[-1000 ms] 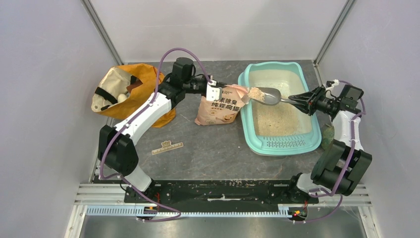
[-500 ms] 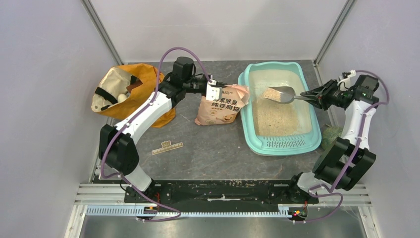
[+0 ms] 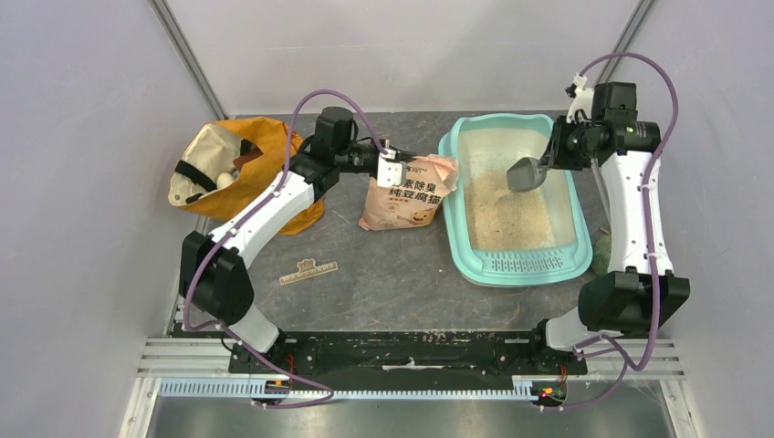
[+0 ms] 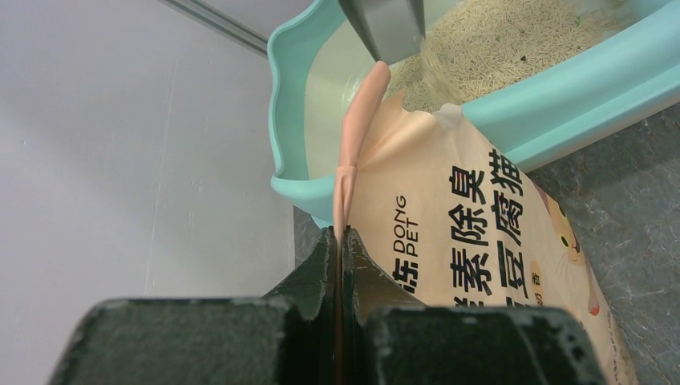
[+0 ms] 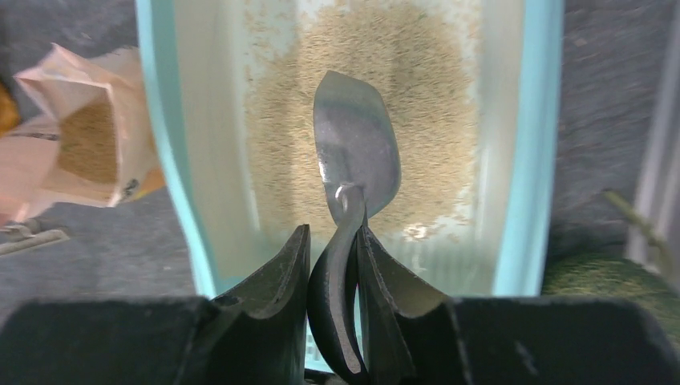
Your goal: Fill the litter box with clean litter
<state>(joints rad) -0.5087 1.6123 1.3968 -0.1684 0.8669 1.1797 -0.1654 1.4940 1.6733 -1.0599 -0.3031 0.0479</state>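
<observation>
The teal litter box [image 3: 454, 239] lies at the right of the table with pale beige litter [image 3: 507, 214] spread inside; it also shows in the right wrist view [image 5: 525, 160] and the left wrist view [image 4: 561, 112]. My right gripper [image 3: 554, 151] is shut on the black handle of the silver metal scoop [image 3: 524, 173], tipped bowl-down above the box. In the right wrist view the scoop [image 5: 357, 144] hangs over the litter [image 5: 433, 104]. My left gripper [image 3: 394, 168] is shut on the top edge of the peach-pink litter pouch [image 3: 406, 196], holding it upright and open beside the box.
An orange fabric bag [image 3: 228, 169] lies at the back left. A small flat wooden strip [image 3: 308, 270] lies on the grey table in front of the pouch. A green object [image 3: 602, 251] sits at the box's right side. Grey walls enclose the table.
My right arm swung from the box's right side up toward the back, turning the scoop over; the litter it carried is now out of the scoop. The left arm stayed still.
</observation>
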